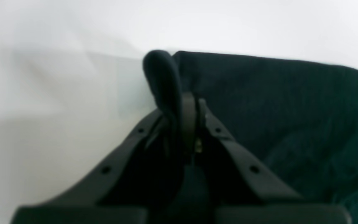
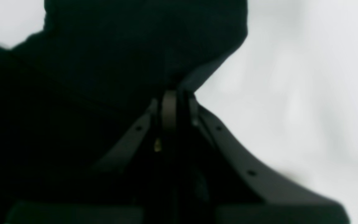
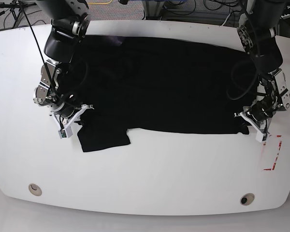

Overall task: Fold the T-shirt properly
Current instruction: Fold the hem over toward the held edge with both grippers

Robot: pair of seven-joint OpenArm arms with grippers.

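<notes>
T-shirt [image 3: 159, 82] lies spread on the white counter [image 3: 150, 179]; left hand [image 1: 190, 102] and right hand [image 2: 174, 93] each pinch one of its near corners.

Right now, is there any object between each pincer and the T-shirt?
Nothing visible. The left pincer is shut on the T-shirt at its corner, and the right pincer is shut on a fold of it at the opposite side.
</notes>
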